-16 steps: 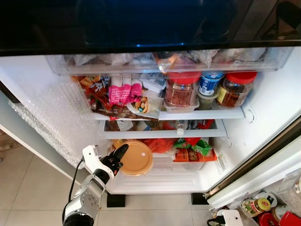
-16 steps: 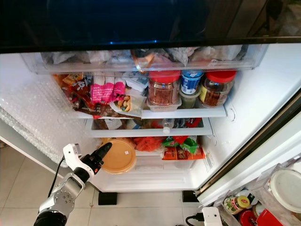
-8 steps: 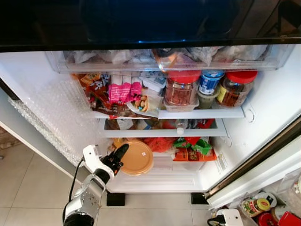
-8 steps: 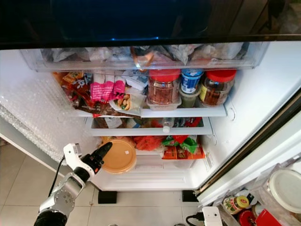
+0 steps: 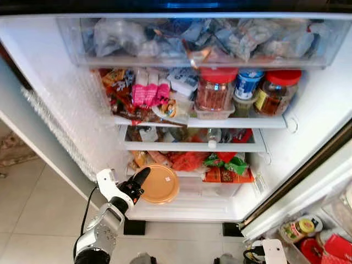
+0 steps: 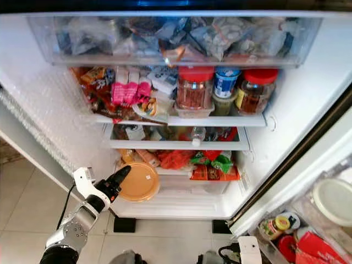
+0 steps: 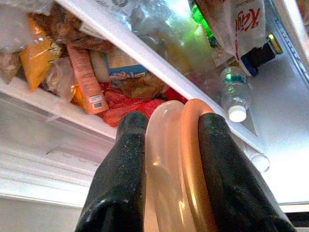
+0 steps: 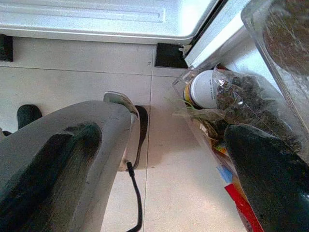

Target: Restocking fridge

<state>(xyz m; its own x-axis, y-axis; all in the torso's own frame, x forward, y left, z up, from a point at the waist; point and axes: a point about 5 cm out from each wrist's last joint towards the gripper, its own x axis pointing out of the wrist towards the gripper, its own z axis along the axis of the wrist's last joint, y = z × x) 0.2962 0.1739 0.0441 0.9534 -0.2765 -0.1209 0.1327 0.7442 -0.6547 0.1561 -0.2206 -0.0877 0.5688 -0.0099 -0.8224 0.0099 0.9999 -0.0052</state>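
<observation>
The fridge (image 5: 308, 126) stands open before me, its shelves packed. My left gripper (image 5: 140, 179) is low at the left, shut on a round clear container with an orange lid (image 5: 159, 184). The container is held on edge at the front of the bottom shelf (image 5: 187, 190), beside red and green food packets (image 5: 225, 168). In the left wrist view the container (image 7: 176, 159) sits between both black fingers (image 7: 123, 164). My right gripper (image 8: 159, 164) hangs open near the floor by the fridge door.
Red-lidded jars (image 5: 214, 99) and a blue-lidded tub (image 5: 246, 91) fill the upper shelf, with a clear drawer of bags (image 5: 203, 41) above. Bubble wrap (image 5: 66, 121) lines the left wall. The door bin (image 5: 308, 231) at lower right holds jars. A cable (image 8: 135, 193) lies on the tiled floor.
The camera has shifted, so the dark band at the top is gone and the top drawer shows fully. My left gripper still holds the container at the same spot.
</observation>
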